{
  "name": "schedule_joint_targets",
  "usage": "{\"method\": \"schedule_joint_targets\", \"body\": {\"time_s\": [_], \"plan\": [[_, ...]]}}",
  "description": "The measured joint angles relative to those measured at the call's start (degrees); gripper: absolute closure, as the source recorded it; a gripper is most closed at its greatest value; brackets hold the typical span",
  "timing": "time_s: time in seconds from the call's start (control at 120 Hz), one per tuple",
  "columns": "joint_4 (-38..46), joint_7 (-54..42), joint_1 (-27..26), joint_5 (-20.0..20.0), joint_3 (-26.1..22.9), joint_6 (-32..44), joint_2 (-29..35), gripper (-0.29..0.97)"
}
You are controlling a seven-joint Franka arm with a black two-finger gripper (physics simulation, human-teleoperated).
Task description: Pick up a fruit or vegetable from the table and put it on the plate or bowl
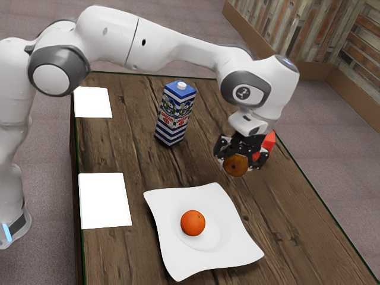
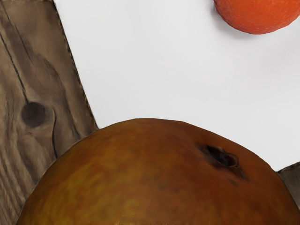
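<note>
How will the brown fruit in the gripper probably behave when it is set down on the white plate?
The brown fruit looks round and smooth, so it may roll. The plate dips shallowly toward the orange, so it could drift against it. It seems firm: no squashing shows at the gripper.

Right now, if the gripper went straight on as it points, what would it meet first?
Probably the white plate, near its edge; the held brown fruit would touch it first. Depth is unclear.
</note>
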State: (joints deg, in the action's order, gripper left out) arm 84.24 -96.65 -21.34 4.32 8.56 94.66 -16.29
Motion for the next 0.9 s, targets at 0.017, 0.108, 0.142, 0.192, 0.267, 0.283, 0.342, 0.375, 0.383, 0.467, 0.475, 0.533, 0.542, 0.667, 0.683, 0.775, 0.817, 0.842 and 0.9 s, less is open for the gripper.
{"method": "schedule_joint_targets", "body": {"time_s": [0.017,0.108,0.142,0.192,0.267,0.283,0.342,0.375,0.383,0.467,0.475,0.533,0.542,0.667,0.683,0.775,0.817,0.842,0.9], "plan": [[0.11,0.13,-0.31,0.06,-0.14,0.10,0.00,0.38],[0.86,0.88,-2.47,0.27,-0.65,0.56,-0.03,0.37],[1.12,1.19,-3.51,0.32,-0.70,0.70,-0.21,0.37],[1.84,1.65,-4.84,0.37,-0.75,1.00,-0.37,0.38],[3.38,2.29,-5.47,0.38,-0.76,1.48,0.09,0.39],[3.89,2.42,-5.52,0.38,-0.76,1.67,0.29,0.39],[4.93,2.89,-5.57,0.37,-0.96,2.24,0.75,0.40],[5.35,3.16,-5.56,0.35,-1.38,2.51,0.96,0.40],[5.42,3.23,-5.57,0.35,-1.50,2.58,1.00,0.40],[5.78,3.90,-5.61,0.32,-3.53,3.35,1.12,0.40],[5.79,3.97,-5.60,0.32,-3.75,3.43,1.11,0.40],[6.02,4.44,-5.69,0.33,-4.89,3.89,1.07,0.40],[6.10,4.50,-5.70,0.33,-4.98,3.95,1.07,0.40],[9.62,5.36,-4.23,-0.04,-5.40,4.88,2.56,0.40],[9.95,5.46,-4.10,-0.09,-5.40,5.00,2.77,0.40],[10.72,5.98,-4.02,-0.24,-5.41,5.51,3.03,0.39],[10.81,6.20,-4.15,-0.27,-5.42,5.69,3.01,0.39],[10.84,6.32,-4.22,-0.32,-5.42,5.82,2.95,0.38],[10.87,6.58,-4.41,-0.74,-5.41,6.02,2.71,0.29]]}}
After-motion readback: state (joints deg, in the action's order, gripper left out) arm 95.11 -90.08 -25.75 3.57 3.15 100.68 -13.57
